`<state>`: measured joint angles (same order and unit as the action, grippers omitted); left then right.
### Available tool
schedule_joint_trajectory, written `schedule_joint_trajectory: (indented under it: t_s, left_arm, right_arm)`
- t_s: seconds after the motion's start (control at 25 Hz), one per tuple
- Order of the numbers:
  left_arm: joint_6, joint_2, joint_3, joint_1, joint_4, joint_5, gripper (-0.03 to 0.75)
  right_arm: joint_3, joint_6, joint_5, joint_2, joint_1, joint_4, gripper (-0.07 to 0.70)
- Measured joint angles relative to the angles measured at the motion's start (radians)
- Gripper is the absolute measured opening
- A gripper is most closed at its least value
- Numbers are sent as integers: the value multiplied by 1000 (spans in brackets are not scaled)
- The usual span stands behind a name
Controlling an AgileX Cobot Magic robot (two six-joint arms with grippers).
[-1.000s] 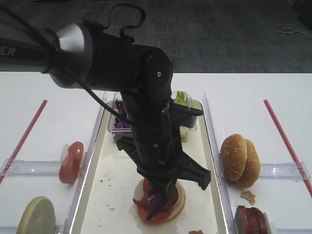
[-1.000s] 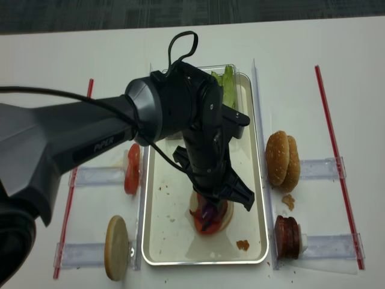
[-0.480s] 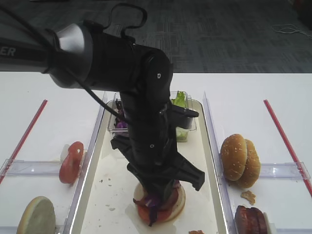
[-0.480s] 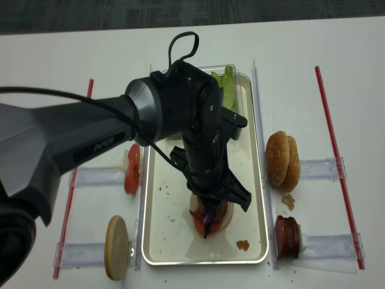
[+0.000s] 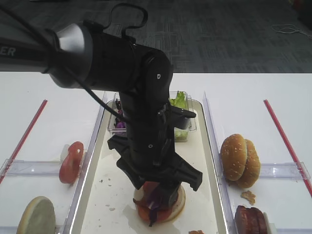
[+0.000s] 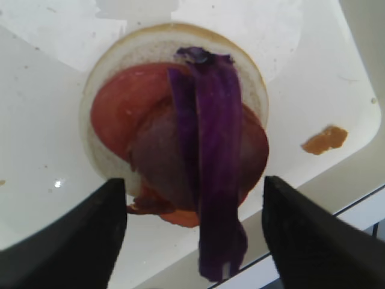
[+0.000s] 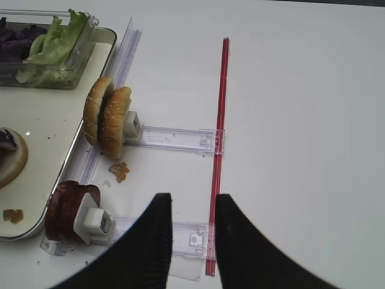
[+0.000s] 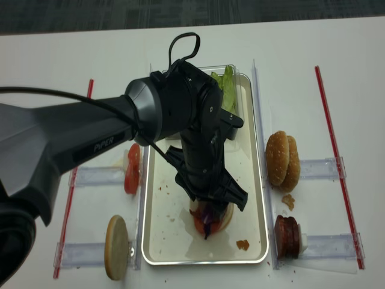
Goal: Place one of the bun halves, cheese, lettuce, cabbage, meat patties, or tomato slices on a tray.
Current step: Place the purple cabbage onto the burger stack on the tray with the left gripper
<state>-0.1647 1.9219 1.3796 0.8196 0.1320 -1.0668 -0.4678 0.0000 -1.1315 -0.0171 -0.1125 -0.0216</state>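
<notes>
A: On the left of the overhead view we see tomato slices (image 8: pixel 132 169) standing on the desk (image 8: pixel 72 60). Mid-frame, our left pincer (image 6: pixel 192 211) hangs wide, holding nothing, over the bun half (image 6: pixel 114 114) on the tray (image 8: pixel 161 241).

B: The purple cabbage strip (image 6: pixel 213 168) lies loose across the stack, its long axis running top to bottom in the wrist view, lower end overhanging. We'd best lift straight up so no finger drags it.

A: At right, our right pincer (image 7: pixel 191 208) is narrow and empty over the desk
</notes>
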Motion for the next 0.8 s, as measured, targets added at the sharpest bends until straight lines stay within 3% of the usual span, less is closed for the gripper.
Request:
schedule_joint_trajectory:
  t_s: [0.36,0.8]
  left_arm:
    - [-8,0,0,0,0,-18,459]
    - [-28,0,150,0,-6,-140,460]
  right_arm:
    - [0,0,0,0,0,0,216]
    - [0,0,0,0,0,0,216]
